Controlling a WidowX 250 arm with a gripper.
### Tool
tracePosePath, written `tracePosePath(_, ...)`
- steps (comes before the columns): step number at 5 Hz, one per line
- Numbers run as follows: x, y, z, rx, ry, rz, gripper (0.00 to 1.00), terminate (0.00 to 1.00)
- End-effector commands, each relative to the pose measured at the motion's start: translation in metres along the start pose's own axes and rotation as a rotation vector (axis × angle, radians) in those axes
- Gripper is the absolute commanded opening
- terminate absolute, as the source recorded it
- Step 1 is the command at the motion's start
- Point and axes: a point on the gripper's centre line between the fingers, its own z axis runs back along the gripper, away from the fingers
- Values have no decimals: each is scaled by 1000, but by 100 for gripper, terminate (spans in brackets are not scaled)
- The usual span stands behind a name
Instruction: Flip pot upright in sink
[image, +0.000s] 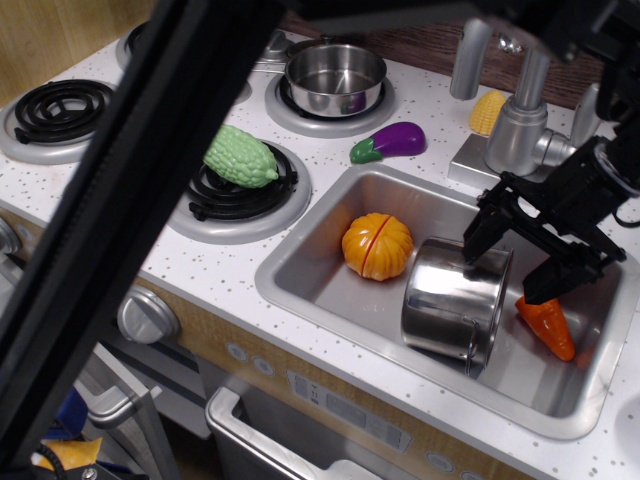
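Note:
The shiny steel pot (452, 302) lies on its side in the grey sink (330, 290), its mouth turned to the right. My black gripper (507, 266) is open and hangs over the pot's upper right rim. Its left finger (475, 245) is at the rim's top and its right finger (553, 277) is just above the orange carrot (545, 322). The jaws hold nothing. An orange toy pumpkin (376, 246) sits in the sink left of the pot.
The silver faucet (520, 100) stands behind the sink. A purple eggplant (390, 141) and yellow corn (487, 110) lie on the counter. A long-handled steel pan (335, 78) and a green gourd (240, 156) sit on burners. A dark bar (130, 220) blocks the left foreground.

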Motion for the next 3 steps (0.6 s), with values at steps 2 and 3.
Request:
tracePosePath(2,4,16,6,90,-97,2,100,0)
tracePosePath(3,5,23,-6,104,-131,-8,100,0)
